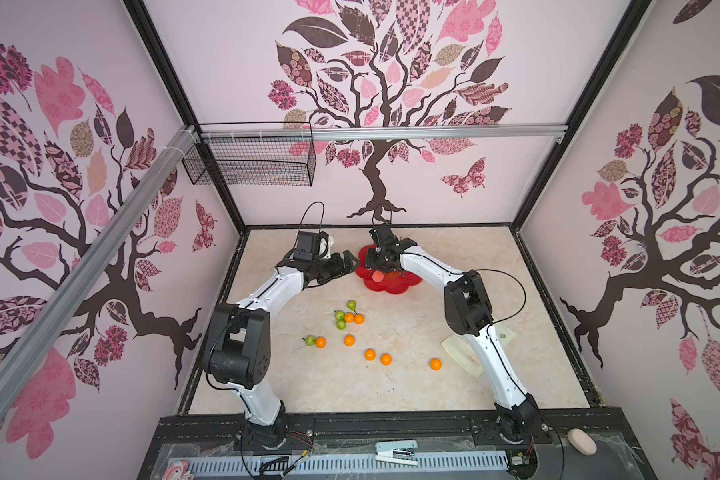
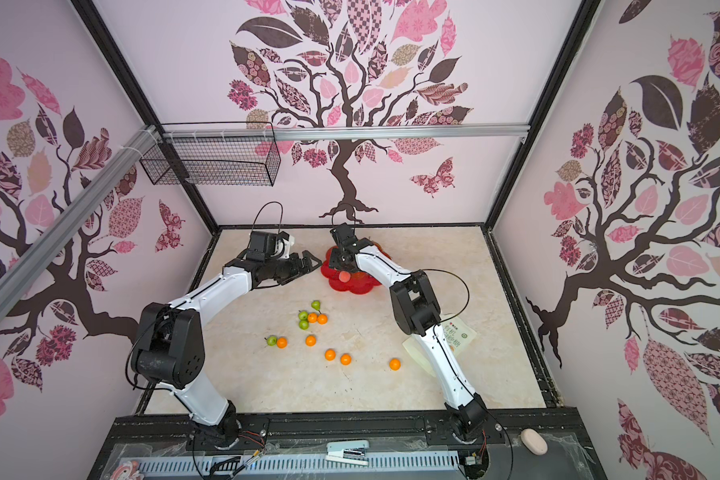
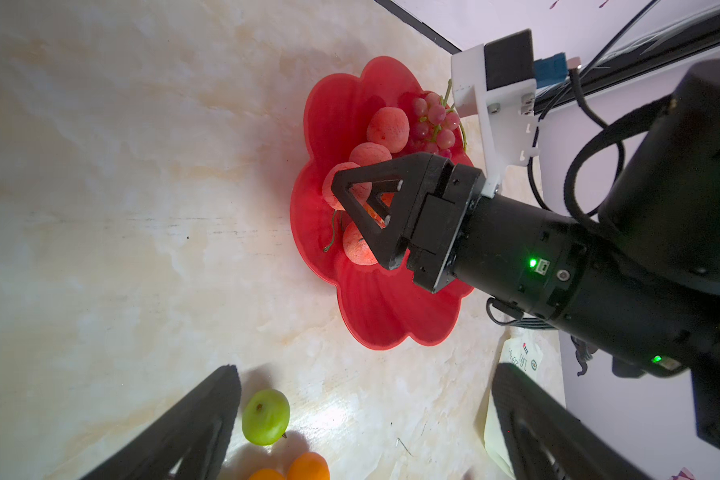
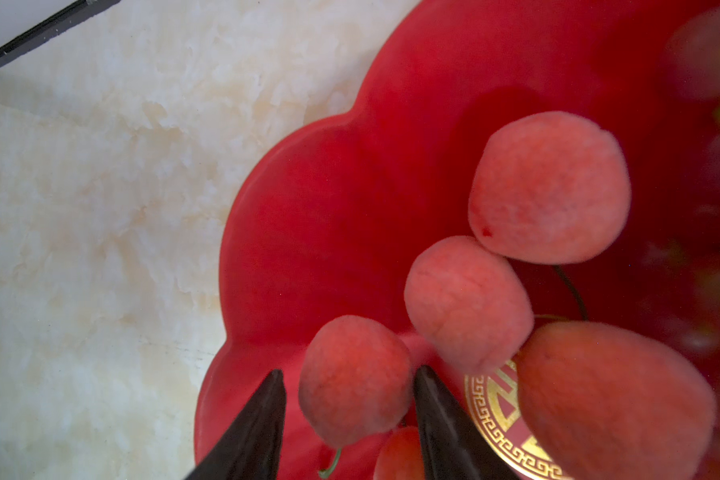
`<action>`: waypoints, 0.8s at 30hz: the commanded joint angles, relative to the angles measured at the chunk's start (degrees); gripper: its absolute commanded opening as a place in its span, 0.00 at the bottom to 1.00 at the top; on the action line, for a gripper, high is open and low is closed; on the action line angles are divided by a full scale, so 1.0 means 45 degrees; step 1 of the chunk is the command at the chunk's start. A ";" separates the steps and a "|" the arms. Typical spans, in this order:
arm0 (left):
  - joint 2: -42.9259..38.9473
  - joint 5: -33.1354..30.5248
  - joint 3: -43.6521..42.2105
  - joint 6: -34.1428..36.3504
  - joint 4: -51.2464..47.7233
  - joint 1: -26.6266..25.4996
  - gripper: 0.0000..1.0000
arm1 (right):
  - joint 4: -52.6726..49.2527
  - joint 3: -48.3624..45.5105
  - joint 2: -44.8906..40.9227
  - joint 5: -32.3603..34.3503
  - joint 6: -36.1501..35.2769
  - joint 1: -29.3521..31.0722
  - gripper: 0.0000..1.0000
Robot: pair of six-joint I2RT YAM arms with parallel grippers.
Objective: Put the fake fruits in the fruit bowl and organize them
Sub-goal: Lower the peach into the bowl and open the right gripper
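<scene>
Glossy red scalloped fruit bowl (image 1: 391, 287), far side of the marble bench (image 1: 292, 374), holds one dark-red grape bunch (image 3: 435, 120) and at least four fuzzy pink peaches (image 4: 549, 187). The right fingers (image 4: 262, 419) stand narrowly apart around one peach. Seven round oranges (image 1: 349, 340) and four green fruits (image 1: 341, 325) lie on the bench. The left fingers (image 3: 200, 424) are spread wide and empty.

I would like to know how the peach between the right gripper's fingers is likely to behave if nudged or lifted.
The peach is round, so a nudge would probably roll it until the neighbouring peach stops it. Its fuzzy, matte skin probably resists slipping. Far smaller than the fruit bowl, it is likely light.
</scene>
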 commanded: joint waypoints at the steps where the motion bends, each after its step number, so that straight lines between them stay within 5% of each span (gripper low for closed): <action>1: 0.0081 0.0083 0.0511 0.0240 0.0021 -0.0010 0.98 | -0.0329 0.0456 0.0387 0.0036 -0.0131 -0.0110 0.54; 15: -0.0528 0.0049 0.0277 0.0700 0.0007 -0.0013 0.99 | -0.0913 0.0854 -0.1695 0.0471 -0.0745 -0.0135 0.54; 24: -0.2668 -0.1050 -0.0308 0.0571 -0.1047 -0.0949 0.99 | 0.0364 -0.3478 -0.5484 0.0610 -0.0926 -0.0128 0.54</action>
